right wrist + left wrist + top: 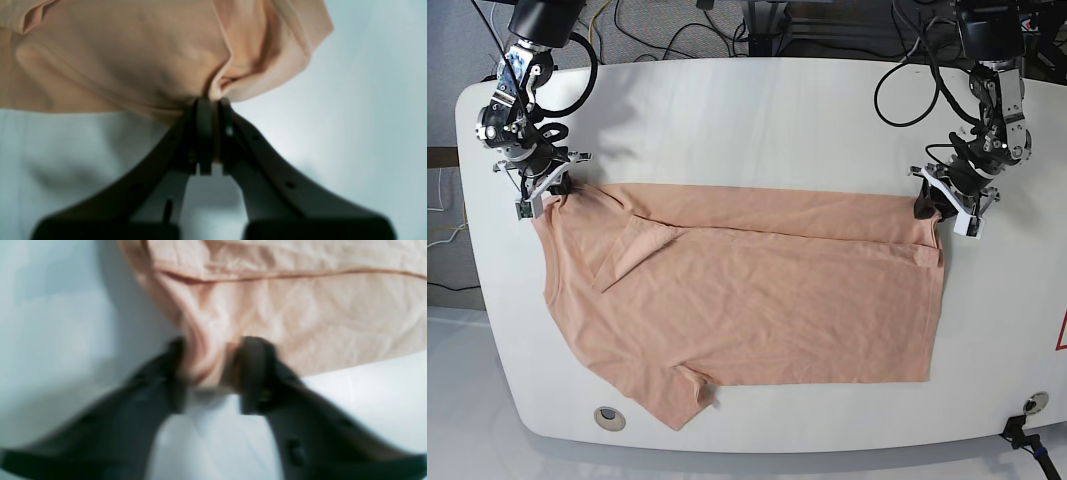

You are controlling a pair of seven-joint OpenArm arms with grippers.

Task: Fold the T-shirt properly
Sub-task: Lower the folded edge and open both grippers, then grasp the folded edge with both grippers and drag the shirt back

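Observation:
The peach T-shirt [747, 290] lies spread and wrinkled on the white table [757, 120]. Its far edge is stretched between my two grippers. My left gripper [930, 203], at the right of the base view, is shut on a bunched corner of the T-shirt [300, 313], with cloth pinched between its fingers in the left wrist view [213, 356]. My right gripper [555, 190], at the left of the base view, is shut on the other far corner of the T-shirt [133, 56], as the right wrist view [213, 103] shows. One sleeve [682, 400] sticks out at the front left. No smiley print shows.
Cables [917, 80] hang over the table's far edge behind both arms. Two round grommet holes sit near the front edge, one at the left [608, 416] and one at the right [1034, 403]. A red mark [1062, 330] shows at the right edge.

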